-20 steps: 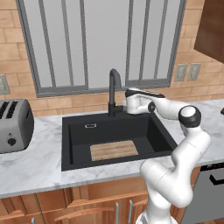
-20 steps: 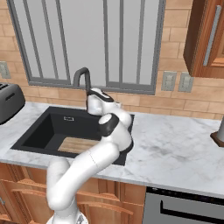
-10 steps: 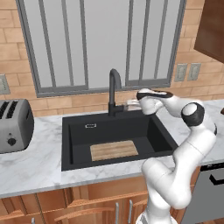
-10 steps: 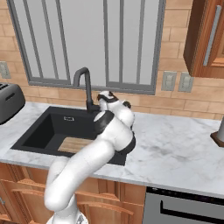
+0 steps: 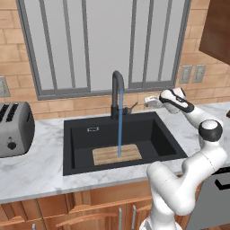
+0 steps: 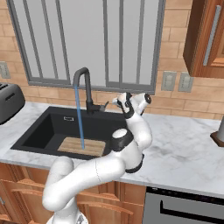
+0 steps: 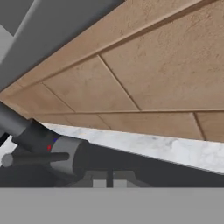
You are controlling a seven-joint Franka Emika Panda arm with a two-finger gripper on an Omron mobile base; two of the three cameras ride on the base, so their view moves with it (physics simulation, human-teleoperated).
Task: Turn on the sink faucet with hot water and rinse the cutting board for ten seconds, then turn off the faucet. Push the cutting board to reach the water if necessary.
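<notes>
Brick wall and a grey-framed window (image 5: 103,45) are backing the white marble surface (image 5: 31,173) that we are looking across. Set into it, the black sink (image 5: 81,155) is holding the cutting board (image 5: 117,155), which is lying flat on the basin floor toward the front, roughly under the spout. We are seeing the sink faucet (image 5: 117,92) standing upright behind the basin's back rim, its arched spout curving forward, and the water (image 5: 120,123) is running from it as a thin blue line straight down onto the board's middle. From the right base view, the stream (image 6: 80,118) is landing on the board (image 6: 83,146) near its middle.

Our tool (image 5: 147,100) is hanging just to the right of the faucet base, above the back edge of the surface, and is pointing left toward the small grey lever (image 5: 133,107). It is sitting near the lever, but we cannot tell whether the two are touching. In the hand view, the dark finger tips (image 7: 106,178) are standing pressed close together with nothing between them, and the faucet's lever (image 7: 35,158) is lying off to the left of them against the dark base.

On the left of the surface, a silver toaster (image 5: 13,130) is standing well apart from the sink. Two wall outlets (image 5: 192,74) are sitting on the brick to the right of the window.
</notes>
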